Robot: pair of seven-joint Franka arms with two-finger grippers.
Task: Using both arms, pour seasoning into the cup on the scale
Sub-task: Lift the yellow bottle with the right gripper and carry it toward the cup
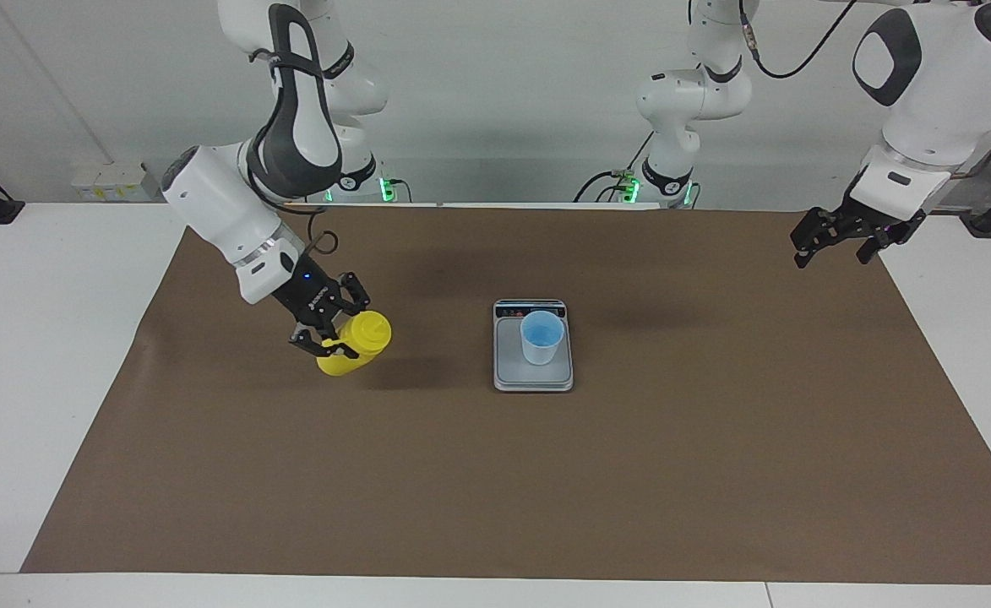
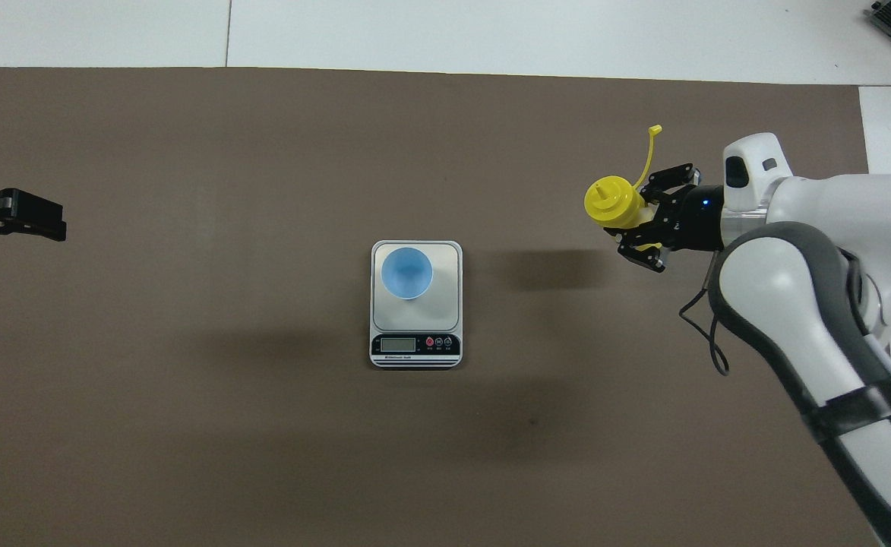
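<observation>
The yellow seasoning bottle (image 1: 368, 331) is tilted well above the brown mat, toward the right arm's end of the table, its nozzle up in the overhead view (image 2: 611, 201) and its tethered cap (image 2: 652, 148) hanging loose. My right gripper (image 1: 330, 333) is shut on the bottle's body from the side, and shows the same way in the overhead view (image 2: 646, 228). The light-blue cup (image 1: 541, 336) stands upright on the silver scale (image 1: 533, 377) mid-table; both show in the overhead view, cup (image 2: 406, 272) and scale (image 2: 447, 266). My left gripper (image 1: 833, 243) waits open and empty over the mat's edge (image 2: 23, 216).
A brown mat (image 1: 546, 490) covers most of the white table (image 1: 30, 380). The scale's display strip (image 2: 415, 344) faces the robots. There is bare mat between the bottle and the scale.
</observation>
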